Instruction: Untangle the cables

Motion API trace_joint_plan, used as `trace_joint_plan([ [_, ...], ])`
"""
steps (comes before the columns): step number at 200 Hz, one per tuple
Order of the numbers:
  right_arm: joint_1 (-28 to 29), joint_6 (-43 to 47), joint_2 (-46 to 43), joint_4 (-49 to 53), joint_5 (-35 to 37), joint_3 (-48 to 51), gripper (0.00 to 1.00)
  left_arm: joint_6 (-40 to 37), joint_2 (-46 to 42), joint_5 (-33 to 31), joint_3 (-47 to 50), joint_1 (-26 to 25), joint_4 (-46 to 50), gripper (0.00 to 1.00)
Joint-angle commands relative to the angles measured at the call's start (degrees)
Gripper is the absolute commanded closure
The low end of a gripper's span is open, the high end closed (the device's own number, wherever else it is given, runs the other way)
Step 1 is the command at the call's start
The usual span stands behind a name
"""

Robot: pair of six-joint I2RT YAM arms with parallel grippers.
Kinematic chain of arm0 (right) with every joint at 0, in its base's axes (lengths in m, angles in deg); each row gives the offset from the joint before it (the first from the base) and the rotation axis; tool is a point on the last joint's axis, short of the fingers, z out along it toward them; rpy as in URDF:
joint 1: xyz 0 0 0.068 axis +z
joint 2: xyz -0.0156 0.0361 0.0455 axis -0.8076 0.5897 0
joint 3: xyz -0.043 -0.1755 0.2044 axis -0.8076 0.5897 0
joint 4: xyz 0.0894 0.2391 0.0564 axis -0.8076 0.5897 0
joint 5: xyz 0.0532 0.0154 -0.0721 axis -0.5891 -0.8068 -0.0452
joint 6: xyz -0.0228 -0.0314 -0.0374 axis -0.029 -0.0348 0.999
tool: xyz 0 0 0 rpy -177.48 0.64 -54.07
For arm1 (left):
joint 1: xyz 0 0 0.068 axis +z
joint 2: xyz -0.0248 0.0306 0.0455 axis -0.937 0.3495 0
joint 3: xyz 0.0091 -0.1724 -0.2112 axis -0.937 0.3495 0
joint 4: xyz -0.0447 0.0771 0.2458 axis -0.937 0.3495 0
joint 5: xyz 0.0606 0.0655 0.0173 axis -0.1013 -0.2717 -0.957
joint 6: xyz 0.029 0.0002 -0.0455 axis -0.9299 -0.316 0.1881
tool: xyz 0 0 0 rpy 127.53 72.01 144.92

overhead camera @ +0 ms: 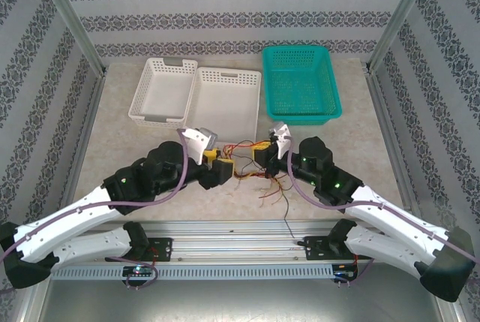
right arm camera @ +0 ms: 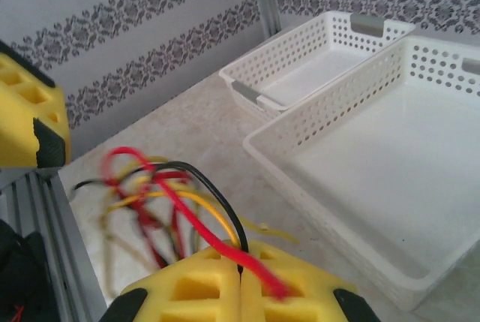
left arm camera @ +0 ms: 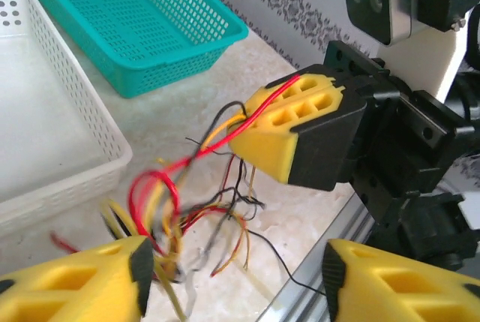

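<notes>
Top external: teal basket (overhead camera: 300, 85), white baskets (overhead camera: 225, 104) beyond cables (overhead camera: 270, 183).

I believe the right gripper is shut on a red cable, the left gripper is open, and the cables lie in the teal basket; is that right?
Not quite: the top external view shows the cables over the table in front of the teal basket, between the grippers. The right gripper is shut on a red cable; the left gripper is open.
</notes>
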Motion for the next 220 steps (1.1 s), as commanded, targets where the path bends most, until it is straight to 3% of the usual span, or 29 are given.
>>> trace_joint_plan([
  [1, -0.43, -3.74, -1.01, -2.04, 0.42, -2.56, 1.00, 0.78, -2.93, -0.73, 3.67, 0.77, -3.59, 0.32],
  [19, -0.70, -5.91, -1.28, -3.34, -0.34, -2.75, 1.00, 2.72, -4.40, 1.13, 7.14, 0.79, -6.88, 0.28],
  [68, -1.84, -9.73, -2.33, -5.49, -4.52, -4.86, 1.00, 6.40, -4.02, 3.32, 13.87, 0.78, -13.17, 0.27],
  [182, -1.84, -14.45, -2.85, -6.38, -14.35, -8.02, 1.00, 0.38, 3.36, -4.35, 18.20, 0.75, -28.88, 0.19],
  [197, -1.77, -14.55, -3.21, -6.31, -14.79, -8.19, 1.00, -0.65, 4.58, -4.72, 18.35, 0.79, -30.38, 0.21],
  [220, -1.84, -14.85, -3.74, -6.13, -15.08, -8.37, 1.00, -1.41, 5.62, -5.16, 19.29, 0.79, -32.71, 0.36],
])
